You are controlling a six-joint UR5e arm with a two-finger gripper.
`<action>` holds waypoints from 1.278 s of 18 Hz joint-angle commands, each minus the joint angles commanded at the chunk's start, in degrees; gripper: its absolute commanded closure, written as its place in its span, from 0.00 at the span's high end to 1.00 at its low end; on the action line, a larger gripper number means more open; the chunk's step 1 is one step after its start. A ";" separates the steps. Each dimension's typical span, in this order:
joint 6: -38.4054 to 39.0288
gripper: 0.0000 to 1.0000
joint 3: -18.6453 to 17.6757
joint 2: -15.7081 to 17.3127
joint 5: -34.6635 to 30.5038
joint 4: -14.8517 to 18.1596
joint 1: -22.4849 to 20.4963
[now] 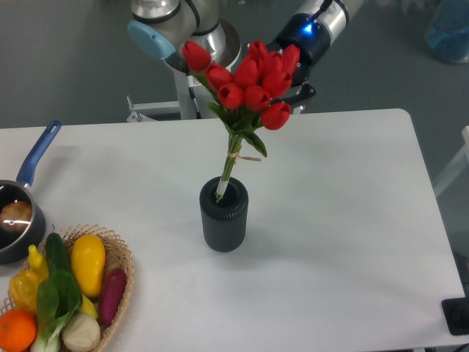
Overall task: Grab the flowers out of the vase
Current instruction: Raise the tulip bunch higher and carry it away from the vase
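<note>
**Tulips partly out of vase**

Gripper is sitting behind the red tulip bunch; fingers are hidden by the blooms, so their spread cannot be told. Stems are slanting down-left, with only the tips reaching into the ribbed dark grey vase, which is standing upright on the white surface.
</note>
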State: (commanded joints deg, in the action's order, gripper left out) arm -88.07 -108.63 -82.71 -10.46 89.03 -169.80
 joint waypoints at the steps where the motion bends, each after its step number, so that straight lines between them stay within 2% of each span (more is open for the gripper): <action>1: 0.00 0.33 0.00 0.00 0.00 0.00 -0.53; 10: 2.46 0.33 3.34 -0.88 0.00 -0.09 -4.83; 16: 2.46 0.33 7.56 -6.15 -0.18 -0.61 -6.42; 23: 1.76 0.33 9.14 -7.91 -0.97 -0.88 -6.86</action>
State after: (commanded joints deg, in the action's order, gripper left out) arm -86.31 -99.49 -90.61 -11.43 88.16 -176.66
